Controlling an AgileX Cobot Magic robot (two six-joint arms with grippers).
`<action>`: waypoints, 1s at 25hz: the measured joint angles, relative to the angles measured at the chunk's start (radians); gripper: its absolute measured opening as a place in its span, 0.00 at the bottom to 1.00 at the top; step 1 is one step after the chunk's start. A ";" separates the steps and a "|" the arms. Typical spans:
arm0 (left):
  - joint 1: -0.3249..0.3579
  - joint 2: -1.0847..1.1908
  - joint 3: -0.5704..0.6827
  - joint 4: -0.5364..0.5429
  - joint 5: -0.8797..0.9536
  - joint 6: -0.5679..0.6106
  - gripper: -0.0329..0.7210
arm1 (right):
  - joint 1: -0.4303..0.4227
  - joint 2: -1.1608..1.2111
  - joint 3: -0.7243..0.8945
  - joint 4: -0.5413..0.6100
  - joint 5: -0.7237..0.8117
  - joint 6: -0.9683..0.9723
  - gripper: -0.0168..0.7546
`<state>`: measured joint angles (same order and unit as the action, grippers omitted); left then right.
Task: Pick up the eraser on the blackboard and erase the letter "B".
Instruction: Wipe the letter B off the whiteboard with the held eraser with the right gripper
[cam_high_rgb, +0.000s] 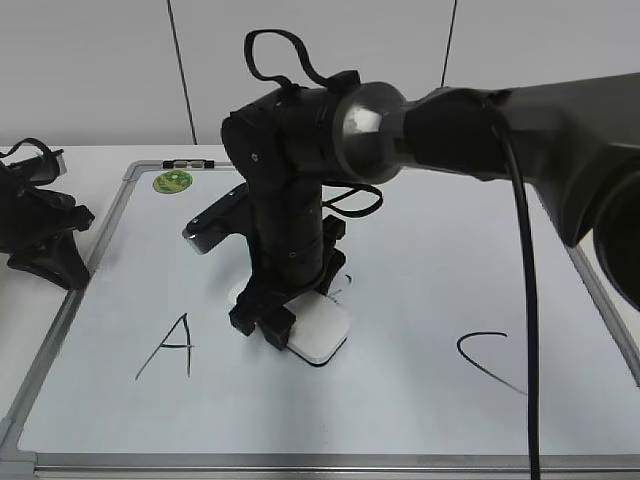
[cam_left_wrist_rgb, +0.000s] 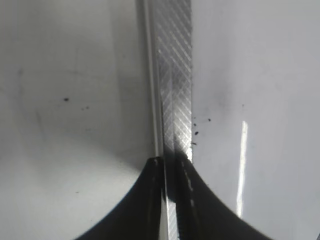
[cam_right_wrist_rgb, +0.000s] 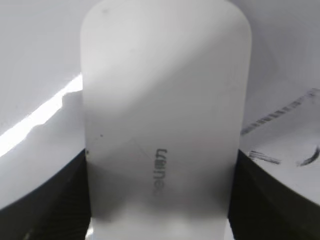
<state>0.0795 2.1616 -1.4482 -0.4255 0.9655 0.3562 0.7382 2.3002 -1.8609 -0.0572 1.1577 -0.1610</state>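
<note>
The white eraser (cam_high_rgb: 322, 336) lies flat on the blackboard (cam_high_rgb: 420, 260) in the middle, and my right gripper (cam_high_rgb: 268, 322) is shut on it from above. In the right wrist view the eraser (cam_right_wrist_rgb: 162, 115) fills the frame between the two dark fingers (cam_right_wrist_rgb: 160, 200), grey lettering on top. Faint smeared black strokes of the letter "B" (cam_right_wrist_rgb: 280, 120) show right of the eraser; in the exterior view the arm hides most of it, with a trace (cam_high_rgb: 342, 290) by the eraser. My left gripper (cam_high_rgb: 45, 245) rests at the board's left edge, jaws together (cam_left_wrist_rgb: 165, 165) over the metal frame (cam_left_wrist_rgb: 174, 75).
A black "A" (cam_high_rgb: 170, 345) is drawn at the left of the board and a black "C" (cam_high_rgb: 490, 362) at the right. A small green round magnet (cam_high_rgb: 172, 181) sits at the board's top left corner. The right arm (cam_high_rgb: 480, 110) reaches across from the right.
</note>
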 joint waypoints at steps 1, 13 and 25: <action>0.000 0.000 0.000 0.000 0.000 0.000 0.09 | 0.000 0.000 0.000 -0.019 -0.002 0.002 0.70; 0.000 0.000 0.000 0.003 0.000 0.000 0.09 | -0.049 0.000 0.000 -0.094 -0.009 0.059 0.70; 0.000 0.000 0.000 0.004 0.000 0.000 0.09 | -0.229 0.000 -0.002 -0.092 -0.019 0.067 0.70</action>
<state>0.0795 2.1616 -1.4482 -0.4213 0.9655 0.3562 0.5089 2.3002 -1.8629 -0.1495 1.1384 -0.0936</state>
